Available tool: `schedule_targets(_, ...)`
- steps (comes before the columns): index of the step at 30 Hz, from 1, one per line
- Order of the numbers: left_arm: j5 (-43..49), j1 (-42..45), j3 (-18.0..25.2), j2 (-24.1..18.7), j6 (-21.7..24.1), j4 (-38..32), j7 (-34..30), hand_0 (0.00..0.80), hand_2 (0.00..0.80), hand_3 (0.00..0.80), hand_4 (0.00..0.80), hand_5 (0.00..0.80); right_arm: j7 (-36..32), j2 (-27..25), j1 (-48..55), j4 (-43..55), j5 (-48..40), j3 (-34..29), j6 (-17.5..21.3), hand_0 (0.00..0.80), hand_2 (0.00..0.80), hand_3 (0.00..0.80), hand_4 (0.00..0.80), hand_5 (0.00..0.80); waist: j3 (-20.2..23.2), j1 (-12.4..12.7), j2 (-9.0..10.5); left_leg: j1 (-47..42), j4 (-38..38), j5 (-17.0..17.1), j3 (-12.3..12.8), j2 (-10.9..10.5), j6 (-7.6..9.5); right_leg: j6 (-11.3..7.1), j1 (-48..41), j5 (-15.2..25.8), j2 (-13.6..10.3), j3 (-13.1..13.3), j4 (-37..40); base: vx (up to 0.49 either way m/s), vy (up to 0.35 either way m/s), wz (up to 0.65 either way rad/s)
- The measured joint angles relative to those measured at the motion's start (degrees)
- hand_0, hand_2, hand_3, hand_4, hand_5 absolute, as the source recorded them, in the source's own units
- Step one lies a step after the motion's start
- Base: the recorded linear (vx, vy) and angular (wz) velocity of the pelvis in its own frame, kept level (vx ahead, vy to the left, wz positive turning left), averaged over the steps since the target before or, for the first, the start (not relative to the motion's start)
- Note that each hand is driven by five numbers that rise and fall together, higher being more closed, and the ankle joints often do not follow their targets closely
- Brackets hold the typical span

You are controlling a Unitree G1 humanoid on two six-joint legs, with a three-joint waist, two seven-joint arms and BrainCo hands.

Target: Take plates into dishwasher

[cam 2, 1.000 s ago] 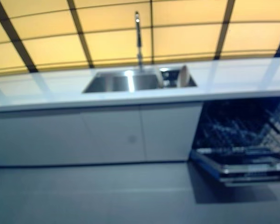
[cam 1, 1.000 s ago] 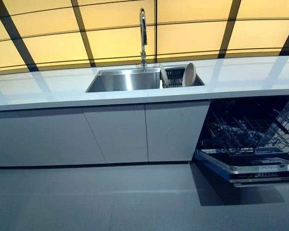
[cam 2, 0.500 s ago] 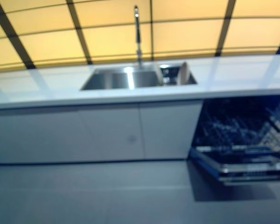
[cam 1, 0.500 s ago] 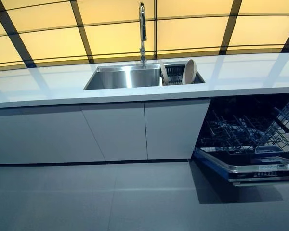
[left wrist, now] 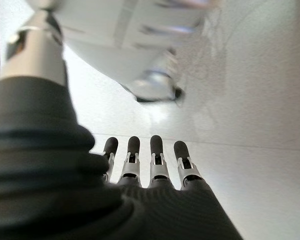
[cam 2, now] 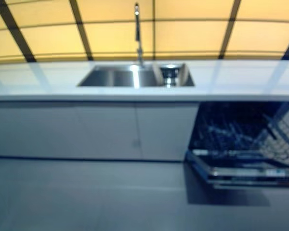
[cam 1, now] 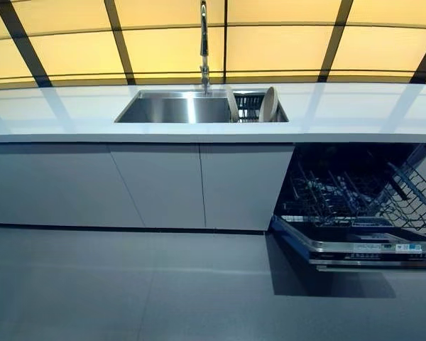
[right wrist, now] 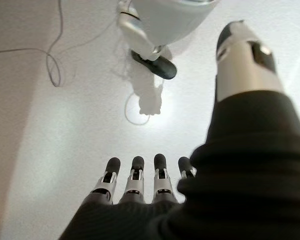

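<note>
Fingers on the left hand (left wrist: 150,175) and right hand (right wrist: 135,187) hung straight, holding nothing; plates (cam 1: 268,104) stood in the sink (cam 1: 177,110), dishwasher (cam 1: 355,213) rack open.

Grey floor (cam 1: 128,284), white cabinets (cam 1: 156,185), yellow wall (cam 1: 170,42)
</note>
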State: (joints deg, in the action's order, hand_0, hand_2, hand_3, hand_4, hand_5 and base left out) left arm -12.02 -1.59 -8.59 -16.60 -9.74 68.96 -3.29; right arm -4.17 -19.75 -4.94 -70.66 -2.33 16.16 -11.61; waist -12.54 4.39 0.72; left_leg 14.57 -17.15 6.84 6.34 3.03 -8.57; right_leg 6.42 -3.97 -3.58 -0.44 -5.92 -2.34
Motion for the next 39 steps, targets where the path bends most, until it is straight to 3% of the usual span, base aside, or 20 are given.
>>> schedule_targets(2, 0.00, 0.18, -0.34, 0.28, -0.08, 0.44, -0.05, 0.000, 0.000, 0.000, 0.000, 0.000, -0.87, 0.07, 0.11, -0.35, 0.07, 0.01, -0.01, 0.000, 0.000, 0.000, 0.000, 0.000, -0.93, 1.72, -1.34, 1.96, 3.74, 0.52, 0.01, -0.73, -0.01, 0.61, -1.08, -0.05, 1.62, 0.98, 0.46, 0.367, 0.032, -0.30)
schedule_targets(3, 0.02, 0.26, -0.43, 0.42, 0.00, 0.86, -0.07, 0.000, 0.000, 0.000, 0.000, 0.000, -1.25, 0.09, 0.14, -0.82, 0.13, 0.02, -0.01, 0.000, 0.000, 0.000, 0.000, 0.000, -1.35, 2.85, -2.09, 3.17, 6.70, 2.58, -0.03, -0.94, -1.63, 0.90, -2.13, -0.15, 2.57, 1.74, 0.92, 0.345, 0.062, -0.46)
schedule_targets(4, 0.02, 0.38, -0.44, 0.50, 0.06, 0.96, -0.08, 0.000, 0.000, 0.000, 0.000, 0.000, -1.50, 0.06, 0.12, -1.16, 0.16, 0.02, 0.00, 0.000, 0.000, 0.000, 0.000, 0.000, -1.72, 3.30, -2.48, 3.42, 8.79, 3.45, -0.09, -0.96, -1.80, 1.13, -3.00, -0.33, 3.24, 2.46, 1.28, 0.337, 0.113, -0.41)
schedule_targets(7, 0.05, 1.54, -0.39, 0.28, 0.44, 1.60, -0.24, 0.000, 0.000, 0.000, 0.000, 0.000, -2.76, 0.17, 0.57, -1.79, 0.70, 0.07, 0.07, 0.000, 0.000, 0.000, 0.000, 0.000, -1.68, 4.51, -3.31, 4.04, 12.85, 4.28, -0.24, -0.81, -0.89, 1.45, -6.76, -2.07, 5.67, 3.98, 2.34, 0.312, 0.152, -0.33)
schedule_targets(9, 0.04, 1.50, -0.39, 0.14, 0.71, 1.80, -0.41, 0.000, 0.000, 0.000, 0.000, 0.000, -3.32, 0.27, 0.93, -1.91, 1.23, 0.18, 0.08, 0.000, 0.000, 0.000, 0.000, 0.000, -1.39, 4.52, -3.19, 4.01, 12.26, 4.33, -0.11, -0.88, -0.78, 0.87, -8.30, -2.87, 6.22, 4.05, 2.39, 0.283, 0.171, -0.17)
schedule_targets(12, 0.05, 1.18, -0.36, 0.22, 0.98, 1.89, -0.66, 0.000, 0.000, 0.000, 0.000, 0.000, -4.45, 0.33, 0.66, -3.06, 2.38, 0.20, 0.07, 0.000, 0.000, 0.000, 0.000, 0.000, -1.04, 4.20, -2.28, 2.37, 12.27, 5.34, 0.10, -1.24, 1.00, -0.34, -9.95, -5.00, 6.10, 4.18, 2.65, 0.245, 0.167, -0.13)
schedule_targets(13, 0.05, 1.06, -0.34, 0.25, 1.12, 1.90, -0.66, 0.000, 0.000, 0.000, 0.000, 0.000, -4.82, 0.35, 0.72, -4.28, 2.49, 0.23, 0.00, 0.000, 0.000, 0.000, 0.000, 0.000, -0.82, 4.33, -2.40, -1.50, 14.61, 4.25, 0.76, -0.76, 3.51, -1.45, -11.98, -6.52, 6.24, 4.54, 2.63, 0.185, 0.117, -0.14)
schedule_targets(14, 0.06, 1.12, -0.25, 0.05, 1.19, 2.16, -0.64, 0.000, 0.000, 0.000, 0.000, 0.000, -4.80, 0.71, 0.73, -4.82, 2.46, 0.32, 0.03, 0.000, 0.000, 0.000, 0.000, 0.000, -0.46, 4.22, -1.92, -3.08, 16.04, 5.93, 1.95, -1.11, 8.10, -2.02, -12.89, -7.46, 5.87, 4.52, 2.54, 0.217, 0.125, -0.20)
schedule_targets(15, 0.06, 0.89, -0.17, -0.58, 1.38, 2.19, -0.64, 0.000, 0.000, 0.000, 0.000, 0.000, -4.81, 1.83, 1.10, -5.18, 2.41, 0.40, 0.08, 0.000, 0.000, 0.000, 0.000, 0.000, 0.42, 4.35, -0.04, -4.22, 16.35, 5.36, 3.33, -2.24, 11.35, -3.25, -13.11, -8.41, 4.47, 4.46, 1.59, 0.183, 0.091, -0.08)
schedule_targets(17, 0.07, -0.06, -0.18, -1.50, 2.04, 1.80, -0.66, 0.000, 0.000, 0.000, 0.000, 0.000, -4.84, 2.99, 0.95, -5.20, 2.20, 0.10, 0.38, 0.000, 0.000, 0.000, 0.000, 0.000, 1.73, 4.29, 2.35, -4.69, 15.74, 3.51, 3.59, -4.04, 12.19, -4.63, -13.01, -9.07, 2.60, 2.80, 0.06, 0.275, 0.132, 0.03)
schedule_targets(19, 0.10, -1.08, -0.21, -2.65, 2.38, 1.74, -0.65, 0.000, 0.000, 0.000, 0.000, 0.000, -5.61, 3.98, 0.65, -5.19, 2.37, 0.10, 1.32, 0.000, 0.000, 0.000, 0.000, 0.000, 3.14, 4.53, 4.66, -5.00, 14.85, 0.98, 4.25, -5.69, 12.47, -5.79, -13.32, -9.69, 0.61, 0.84, -0.69, 0.200, 0.093, 0.02)
schedule_targets(22, 0.24, -1.31, -0.31, -3.79, 2.18, 1.15, -0.66, 0.000, 0.000, 0.000, 0.000, 0.000, -6.04, 4.96, -0.52, -4.61, 2.15, 0.11, 2.20, 0.000, 0.000, 0.000, 0.000, 0.000, 3.94, 4.55, 6.03, -4.97, 14.52, -0.76, 4.41, -6.68, 12.64, -6.25, -12.70, -9.56, -0.61, -1.37, -1.73, 0.225, 0.112, -0.04)
schedule_targets(28, 2.41, -1.46, -0.96, -3.98, 1.88, 1.53, -0.72, 0.000, 0.000, 0.000, 0.000, 0.000, -7.52, 5.59, -0.91, -3.37, 2.42, 0.16, 3.12, 0.000, 0.000, 0.000, 0.000, 0.000, 3.89, 4.54, 5.97, -4.91, 15.73, -2.00, 4.51, -7.09, 13.12, -7.99, -10.25, -8.66, -1.40, -2.98, -4.69, 0.196, 0.150, -0.02)
schedule_targets(31, 2.53, -1.51, -1.46, -3.89, 1.47, 1.85, -0.82, 0.000, 0.000, 0.000, 0.000, 0.000, -8.03, 5.57, -0.79, -3.43, 3.14, 0.27, 3.69, 0.000, 0.000, 0.000, 0.000, 0.000, 3.51, 4.44, 4.94, -6.14, 17.38, -2.02, 3.03, -6.48, 13.31, -9.24, -8.26, -9.39, -1.85, -3.71, -9.60, 0.135, 0.115, -0.05)
schedule_targets(33, 2.60, -0.92, -1.55, -3.34, 1.35, 2.26, -1.22, 0.000, 0.000, 0.000, 0.000, 0.000, -8.09, 5.38, -1.06, -3.19, 4.11, 0.73, 3.97, 0.000, 0.000, 0.000, 0.000, 0.000, 4.38, 4.36, 3.32, -6.61, 17.89, -2.05, 1.27, -5.81, 13.24, -11.02, -7.22, -9.92, -5.29, -4.00, -8.12, 0.123, 0.133, -0.09)
schedule_targets(35, 3.28, -1.86, -1.68, -3.89, 1.41, 2.03, -1.70, 0.000, 0.000, 0.000, 0.000, 0.000, -8.22, 5.74, -1.50, -2.64, 4.85, 2.18, 3.91, 0.000, 0.000, 0.000, 0.000, 0.000, 4.80, 4.54, 3.89, -4.94, 16.97, -2.11, 1.17, -6.08, 12.22, -13.96, -5.51, -5.29, -9.02, -4.15, -3.41, 0.121, 0.125, 0.26)
schedule_targets(36, 3.98, -2.83, -1.96, -3.84, 1.32, 2.12, -1.95, 0.000, 0.000, 0.000, 0.000, 0.000, -8.28, 5.80, -1.51, -2.59, 5.16, 2.53, 3.91, 0.000, 0.000, 0.000, 0.000, 0.000, 4.81, 4.20, 3.81, -4.03, 16.67, -1.95, -0.06, -6.09, 11.97, -14.18, -5.42, -5.25, -8.83, -4.15, -3.22, 0.134, 0.119, 0.36)
schedule_targets(39, 4.46, -2.34, -2.62, -3.77, 1.43, 2.50, -2.65, 0.000, 0.000, 0.000, 0.000, 0.000, -9.19, 5.63, -1.95, -1.75, 5.23, 2.62, 3.46, 0.000, 0.000, 0.000, 0.000, 0.000, 5.69, 4.59, 4.11, -4.10, 16.49, -2.62, -0.15, -5.44, 10.84, -14.20, -4.94, -5.26, -7.89, -5.41, -4.92, 0.134, 0.089, 0.12)
